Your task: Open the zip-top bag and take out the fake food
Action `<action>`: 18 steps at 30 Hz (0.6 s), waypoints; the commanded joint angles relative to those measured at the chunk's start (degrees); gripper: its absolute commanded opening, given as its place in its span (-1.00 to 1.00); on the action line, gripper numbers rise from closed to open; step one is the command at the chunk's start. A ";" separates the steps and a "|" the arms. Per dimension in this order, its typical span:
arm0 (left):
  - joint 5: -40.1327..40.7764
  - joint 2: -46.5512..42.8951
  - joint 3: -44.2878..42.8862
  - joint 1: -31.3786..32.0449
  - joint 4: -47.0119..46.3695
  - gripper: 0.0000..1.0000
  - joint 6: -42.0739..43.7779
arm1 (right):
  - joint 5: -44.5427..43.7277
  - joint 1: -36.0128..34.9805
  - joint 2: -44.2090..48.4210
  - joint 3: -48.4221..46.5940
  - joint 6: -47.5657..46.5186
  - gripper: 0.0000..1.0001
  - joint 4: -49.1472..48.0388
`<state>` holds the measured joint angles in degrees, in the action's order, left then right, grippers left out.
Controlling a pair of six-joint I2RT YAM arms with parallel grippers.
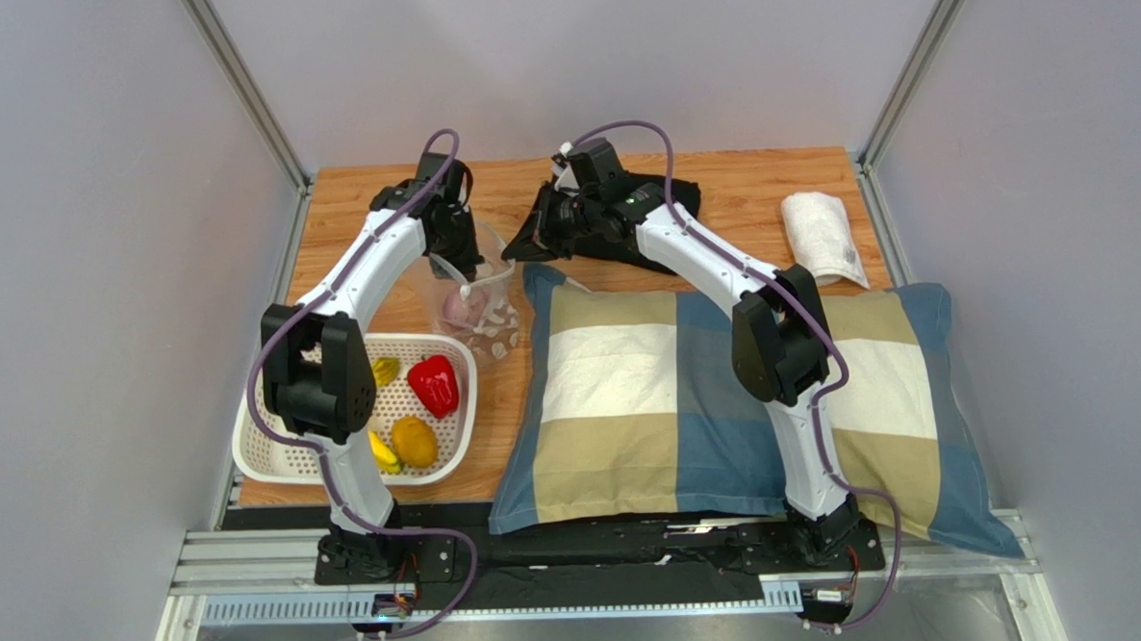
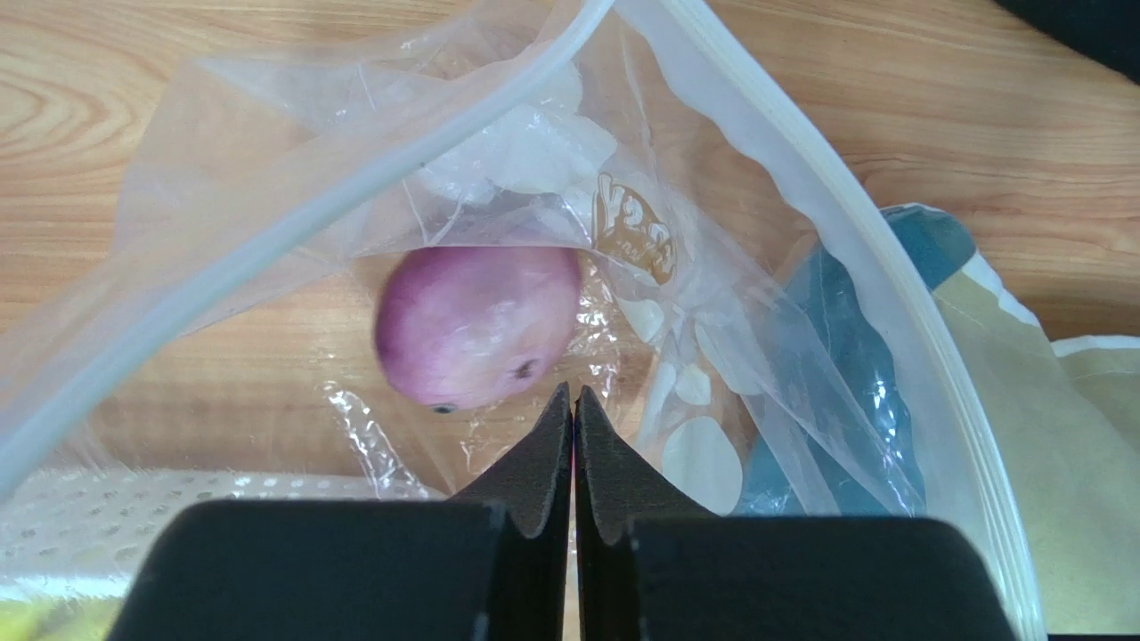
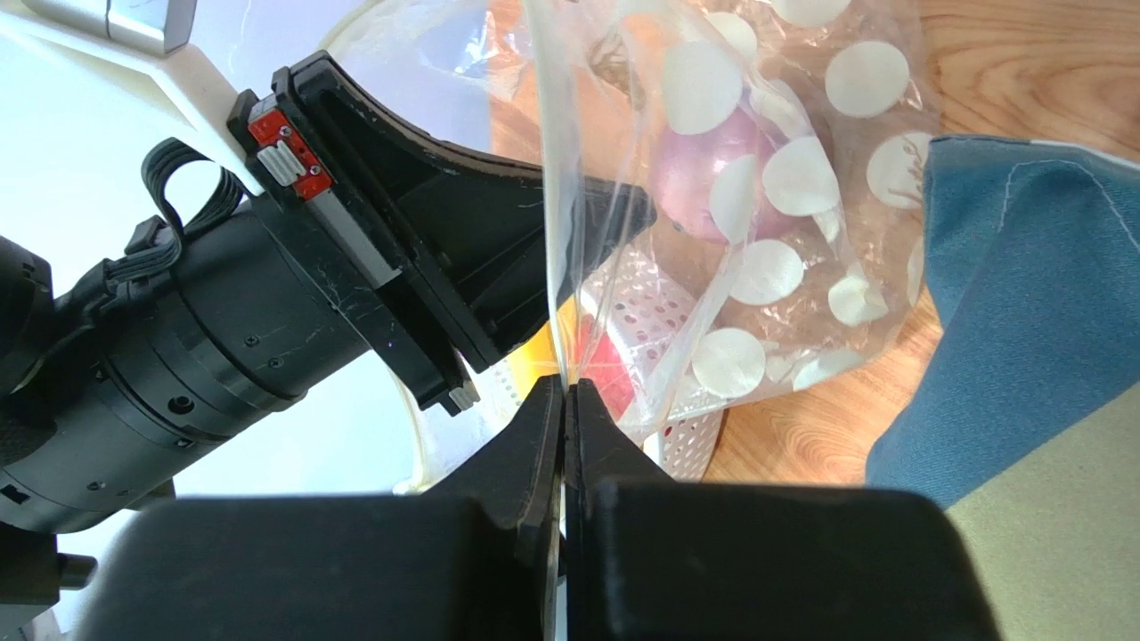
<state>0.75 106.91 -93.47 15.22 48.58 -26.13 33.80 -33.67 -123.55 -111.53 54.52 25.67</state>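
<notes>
Two arms are working one bag. You are gripping the clear, crinkly zip-top bag printed with whitish round spots (image 1: 492,317) just above centre-left in the overhead view, between the white perforated plastic tray (image 1: 267,464) and the blue-and-beige checked cushion (image 1: 623,391).

The right gripper (image 3: 563,397) is clenching a sheet of the bag's film, which is rising straight up from between its fingers in the right wrist view. The left gripper (image 2: 573,411) is pressing its fingers tip to tip at the bottom centre of its own view. No plastic is caught between them. The bag's mouth is gaping wide there, its zip rim arching from lower left to lower right.

One piece of fake food, the purplish-pink toy onion (image 2: 475,327), is lying inside the bag just beyond the left fingertips. The red toy bell pepper (image 1: 433,385), the orange-yellow mango-like fruit (image 1: 414,443) and the yellow banana bunch (image 1: 383,452) are sitting in the tray, so the job is looking nearly finished.

To take the onion cleanly, it seems best to be keeping the right pinch firm so the mouth is not sagging. Be spreading the left fingers before advancing, and be closing around the onion's widest part, since the round, smooth shell is likely to squirt out of a shallow grip.
</notes>
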 commanded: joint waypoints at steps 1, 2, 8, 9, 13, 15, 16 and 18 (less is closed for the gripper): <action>0.48 0.48 -0.40 -0.46 1.08 -0.93 1.35 | -0.58 -0.08 0.50 -2.03 -1.70 -1.00 0.96; 0.56 0.75 -0.31 -0.54 1.69 -0.60 1.34 | -0.41 0.09 0.50 -1.94 -1.79 -1.00 0.96; 1.00 2.33 -0.13 -1.51 3.71 0.00 2.13 | -0.49 0.10 0.59 -1.50 -1.96 -1.00 0.70; 0.92 3.47 -1.87 -1.51 4.76 0.05 2.31 | -0.58 0.01 0.59 -1.24 -1.79 -1.00 0.52; -0.13 7.16 -3.12 -1.51 7.32 0.20 2.40 | -0.49 0.10 0.15 -1.77 -1.53 -1.00 0.43; -0.31 7.43 -2.34 -1.51 6.36 0.25 2.66 | -0.32 0.10 -0.03 -1.85 -1.35 -1.00 0.26; -0.31 8.04 -2.16 -1.51 6.01 0.31 2.66 | -0.32 0.01 -0.03 -1.68 -1.44 -1.00 0.08; -1.80 9.10 -2.15 -1.51 5.92 0.33 3.45 | -0.40 0.10 -0.03 -1.42 -1.44 -1.00 0.08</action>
<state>0.78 115.13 -95.00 13.85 53.84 -24.56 33.47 -33.67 -123.57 -111.61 53.65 27.07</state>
